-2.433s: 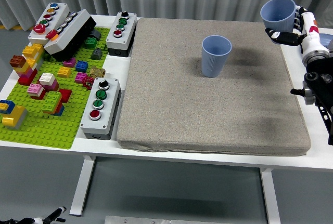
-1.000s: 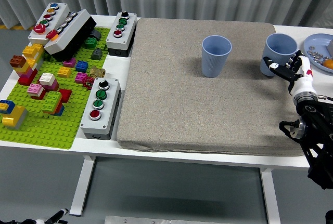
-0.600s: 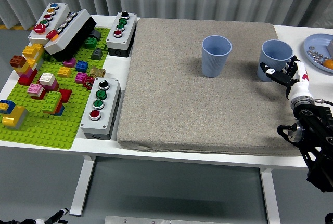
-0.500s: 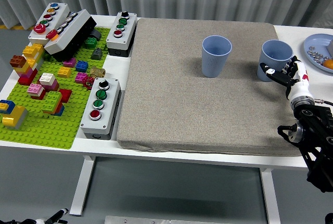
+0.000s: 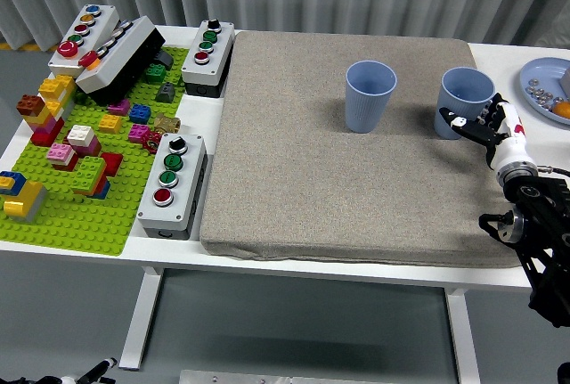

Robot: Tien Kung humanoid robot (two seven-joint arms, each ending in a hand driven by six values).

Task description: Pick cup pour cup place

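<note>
Two light blue cups stand upright on the grey mat (image 5: 294,179). One cup (image 5: 369,94) is at the mat's middle back, standing free. The other cup (image 5: 467,90) is near the mat's right edge. My right hand (image 5: 478,124) comes in from the lower right and wraps the lower part of this right cup, with the thumb across its front and the fingers behind its right side. My left hand's tip just shows at the bottom-left edge of the picture.
A green brick baseplate (image 5: 62,219) with several coloured bricks fills the table's left. Button boxes (image 5: 171,183) (image 5: 208,56) (image 5: 107,45) stand along the mat's left side and at the back left. A blue plate (image 5: 545,77) with small items sits at the far right edge.
My right hand brought the cup down from high at the back right onto the mat's right side. In the last half second, cup and hand shifted slightly left.
</note>
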